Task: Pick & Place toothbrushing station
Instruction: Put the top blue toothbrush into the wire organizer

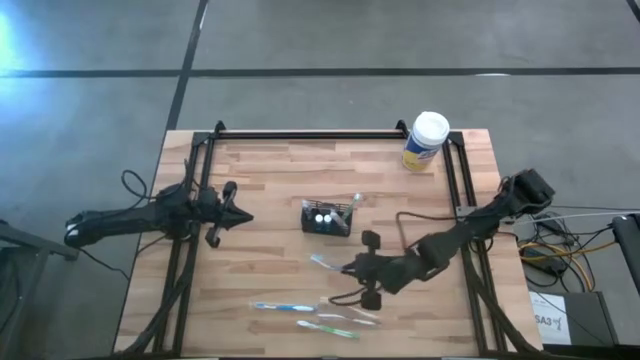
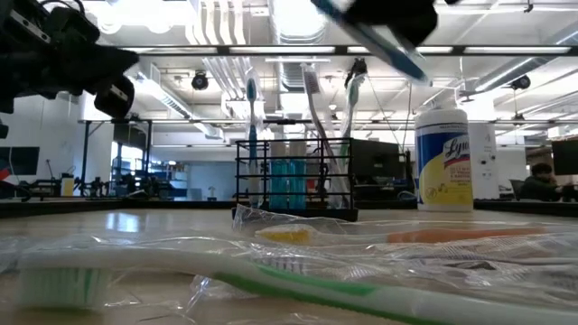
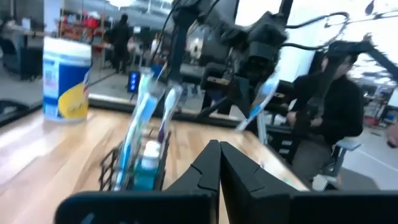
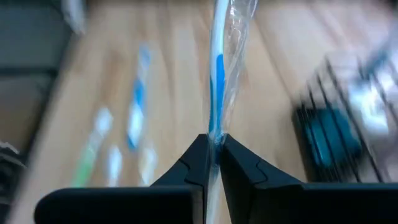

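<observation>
A blue-and-white toothbrush in a clear wrapper is pinched between the fingers of the right gripper, whose jaws are narrowed onto its handle. In the high view the right gripper is seen at about five o'clock from the table's centre, with the wrapped brush jutting toward ten o'clock; from the low camera it is seen lifted clear of the tabletop.

The black mesh holder stands near the middle of the wooden table, with two white-topped round pieces inside it and toothbrushes standing upright in it. Four more wrapped toothbrushes lie flat near the front edge, at about six o'clock — a blue one, a green one and two others.

The left gripper waits at nine o'clock from the holder, its jaws closed together and empty, pointed at the holder but apart from it.

A yellow canister with a white lid stands at the far edge, at about one o'clock. A seated person in dark clothing is seen beyond the table.
</observation>
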Motion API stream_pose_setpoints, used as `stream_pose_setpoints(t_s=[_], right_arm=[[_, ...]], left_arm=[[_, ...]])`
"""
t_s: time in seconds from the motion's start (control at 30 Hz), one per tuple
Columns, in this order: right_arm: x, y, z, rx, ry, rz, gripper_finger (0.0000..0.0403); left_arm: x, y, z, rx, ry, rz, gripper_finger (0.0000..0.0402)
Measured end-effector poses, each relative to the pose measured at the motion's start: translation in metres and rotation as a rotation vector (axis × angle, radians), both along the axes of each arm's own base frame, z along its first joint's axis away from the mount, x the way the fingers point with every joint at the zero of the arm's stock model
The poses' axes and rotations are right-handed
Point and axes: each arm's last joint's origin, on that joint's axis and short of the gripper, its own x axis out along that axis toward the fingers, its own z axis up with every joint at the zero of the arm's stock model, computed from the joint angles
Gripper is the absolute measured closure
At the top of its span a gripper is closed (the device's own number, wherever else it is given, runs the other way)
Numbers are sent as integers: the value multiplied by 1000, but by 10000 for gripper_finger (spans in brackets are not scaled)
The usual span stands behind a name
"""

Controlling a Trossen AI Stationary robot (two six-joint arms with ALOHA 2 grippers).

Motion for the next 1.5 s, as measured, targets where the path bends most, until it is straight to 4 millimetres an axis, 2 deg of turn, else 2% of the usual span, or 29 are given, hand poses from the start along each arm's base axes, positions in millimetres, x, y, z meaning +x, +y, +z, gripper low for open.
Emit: stream_pose_setpoints(t_s=[0.2, 0.43, 0.63, 0.83, 1.0, 1.3, 1.5], right_arm=[[11, -23, 9, -56, -265, 76, 381], [28, -48, 9, -152, -464, 128, 381], [30, -58, -1, -166, -501, 112, 381], [25, -61, -10, -191, -482, 81, 381], [28, -66, -12, -234, -509, 78, 381], [34, -81, -14, -236, -521, 24, 381], [35, -82, -13, -236, -524, 21, 381]], left_arm=[[2, -7, 8, 47, -72, -94, 394], [8, -12, 26, 77, -86, -137, 393], [19, -11, 31, 152, -40, -83, 387], [30, -9, 34, 144, -19, -32, 377], [44, -11, 47, 124, -34, -43, 340], [80, -19, 76, 139, -39, -66, 231], [105, -19, 91, 148, -25, -40, 192]])
